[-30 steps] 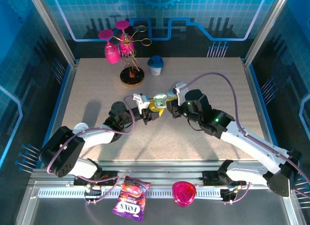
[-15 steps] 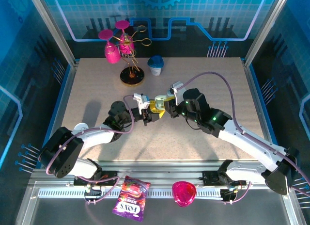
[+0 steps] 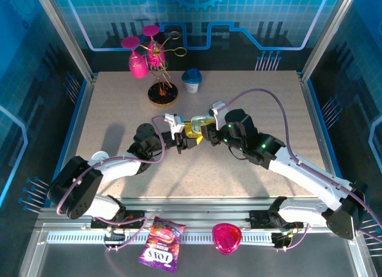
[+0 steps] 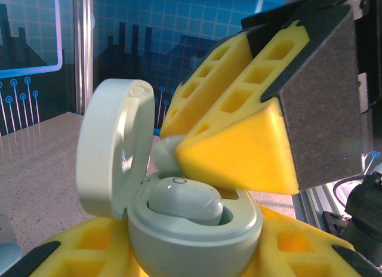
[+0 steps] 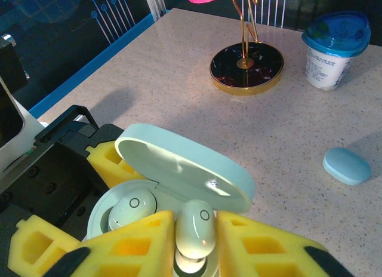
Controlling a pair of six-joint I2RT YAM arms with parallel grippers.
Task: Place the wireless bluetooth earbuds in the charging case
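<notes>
The left tool clamped the open charging case near mid-bench. The right tool, nearly closed, pinched an earbud upright, its empty socket directly at 6 o'clock; the seated earbud lay at 9 o'clock.

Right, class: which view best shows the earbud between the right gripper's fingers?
Right wrist: the earbud stands upright, close-up, at the open charging case. Left wrist: a pale sliver behind a yellow finger. Top external: too small to tell.
</notes>
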